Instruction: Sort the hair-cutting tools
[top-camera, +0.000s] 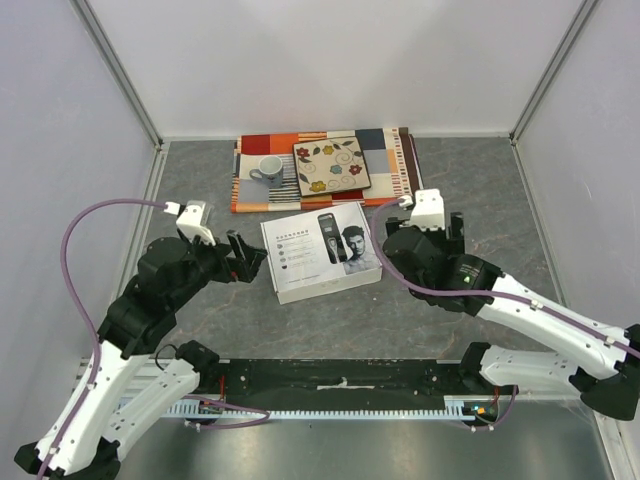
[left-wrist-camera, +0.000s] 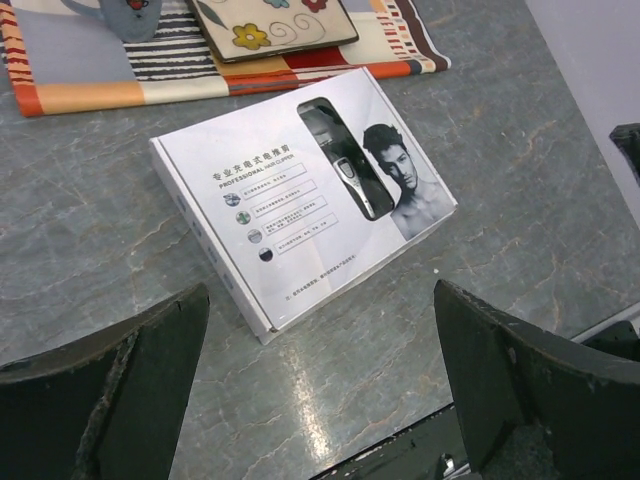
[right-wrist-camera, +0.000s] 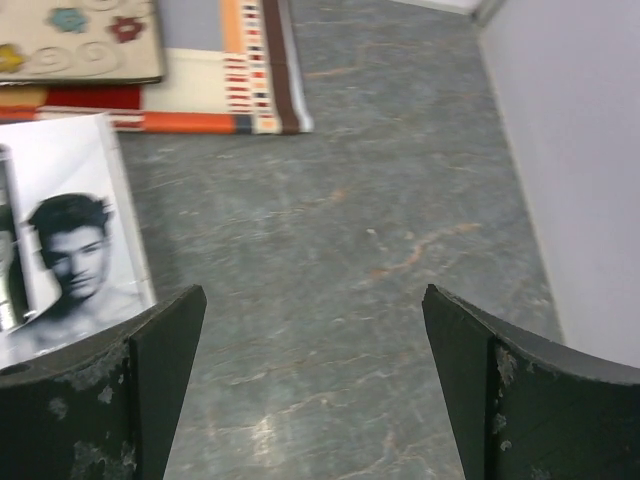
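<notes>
No clipper, comb guard, cylinders or cord show loose in any view. A closed white box (top-camera: 320, 255) with a clipper picture on its lid lies flat in the middle of the grey table. It also shows in the left wrist view (left-wrist-camera: 300, 190) and at the left edge of the right wrist view (right-wrist-camera: 70, 250). My left gripper (top-camera: 247, 258) is open and empty just left of the box, above the bare table (left-wrist-camera: 320, 290). My right gripper (top-camera: 432, 226) is open and empty just right of the box, above the bare table (right-wrist-camera: 314, 292).
A patchwork cloth (top-camera: 385, 160) lies at the back, bearing a flowered tile (top-camera: 331, 166) and a grey cup (top-camera: 268, 168). White walls close in the left, right and back. A black rail (top-camera: 340, 378) runs along the near edge.
</notes>
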